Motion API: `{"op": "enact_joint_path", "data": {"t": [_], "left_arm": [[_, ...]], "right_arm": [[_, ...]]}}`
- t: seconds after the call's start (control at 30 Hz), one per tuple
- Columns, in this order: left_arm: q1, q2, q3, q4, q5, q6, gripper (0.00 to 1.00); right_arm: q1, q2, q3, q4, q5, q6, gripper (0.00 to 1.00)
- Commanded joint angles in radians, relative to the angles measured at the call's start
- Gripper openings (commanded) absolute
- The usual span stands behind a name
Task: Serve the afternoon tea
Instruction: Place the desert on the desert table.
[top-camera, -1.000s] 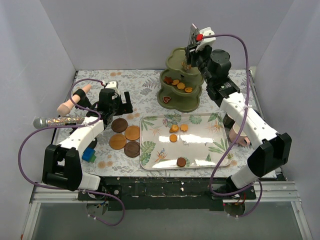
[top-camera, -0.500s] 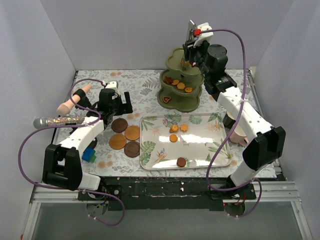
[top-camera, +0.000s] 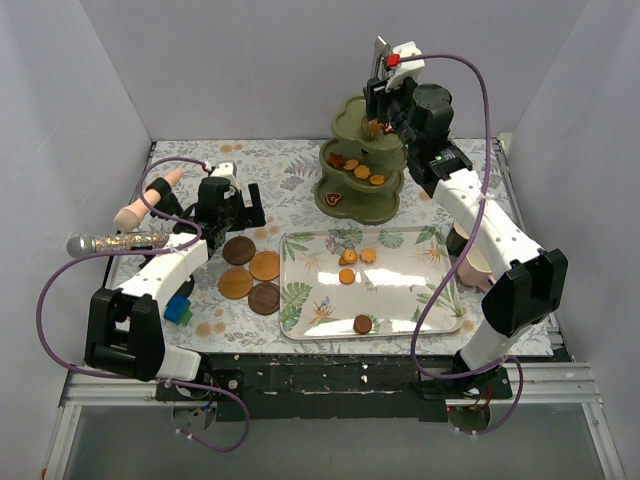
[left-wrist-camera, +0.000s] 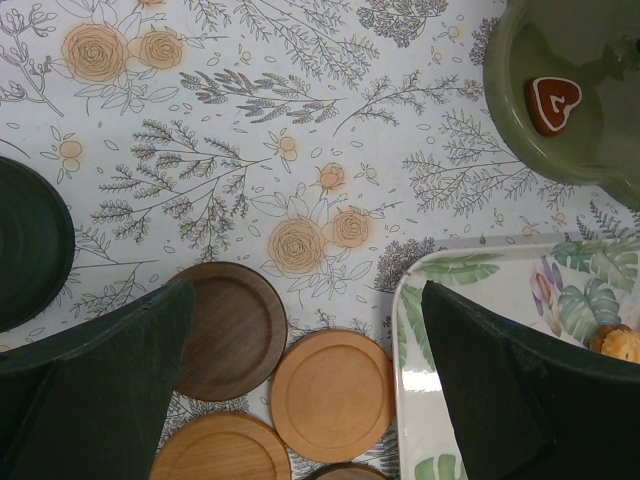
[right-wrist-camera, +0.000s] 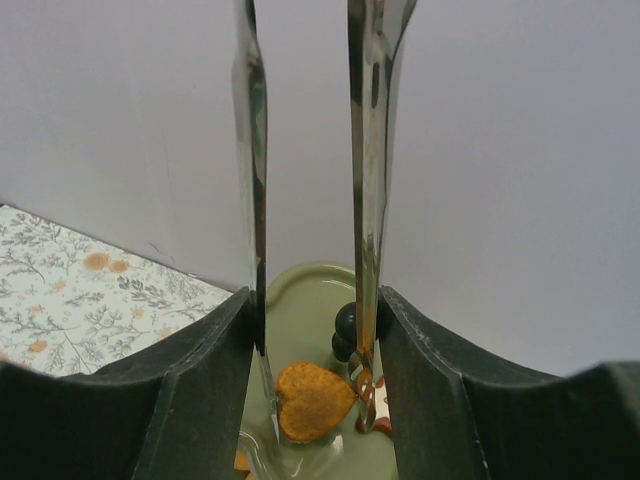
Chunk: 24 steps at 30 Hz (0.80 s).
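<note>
My right gripper (right-wrist-camera: 315, 300) stands over the top tier of the olive-green stand (top-camera: 372, 203) at the table's 12 o'clock, its fingers pressed on the two blades of the metal tongs (right-wrist-camera: 362, 150), which it grips upright. The blades are thin polished steel with mirror glare. They hang apart, with a tip on either side of an orange heart biscuit (right-wrist-camera: 312, 400) lying flat on the glossy green tier. The round black knob (right-wrist-camera: 345, 322) sits at the biscuit's 1 o'clock, close beside the right blade. A plain grey wall (right-wrist-camera: 500, 150) rises just behind.

One tier down, round orange and dark biscuits (top-camera: 362, 172) line the scalloped rim. On the bottom tier rests a brown heart (left-wrist-camera: 552, 103) marked with a pale line. At the stand's 6 o'clock lies a glossy rectangular tray (top-camera: 400, 300) printed with leaves, with several round biscuits (top-camera: 347, 276) on it. My right forearm crosses above a pink mug (top-camera: 482, 272) at the tray's 3 o'clock and hides part of it.

My left gripper (left-wrist-camera: 305, 288) hovers with its jaws wide apart and nothing between them. Below it are four smooth wooden coasters (left-wrist-camera: 332, 395), two light and two dark, clustered close together at the tray's 9 o'clock on the flower-printed cloth (left-wrist-camera: 300, 130). A glittery microphone (top-camera: 112, 242) lies at the table's 9 o'clock edge.
</note>
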Motion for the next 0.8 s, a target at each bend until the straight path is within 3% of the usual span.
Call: {"op": "enact_joint_path", "data": {"t": [0.0,0.23,0.37,0.77], "left_arm": [[0.000,-0.008,0.027,-0.003,-0.019,0.013,0.98],[0.000,-0.013,0.027,-0.003,-0.016,0.013,0.98],[0.000,-0.014,0.025,-0.003,-0.018,0.013,0.98],[0.002,-0.034,0.020,-0.002,-0.015,0.012,0.98]], "right_arm": [[-0.003,-0.001,0.058,0.035,-0.003,0.005,0.58],[-0.005,0.002,0.069,0.030,0.000,0.004,0.60],[-0.005,-0.023,0.058,0.047,-0.007,0.008,0.52],[-0.002,-0.146,0.001,0.042,-0.029,0.013,0.49]]}}
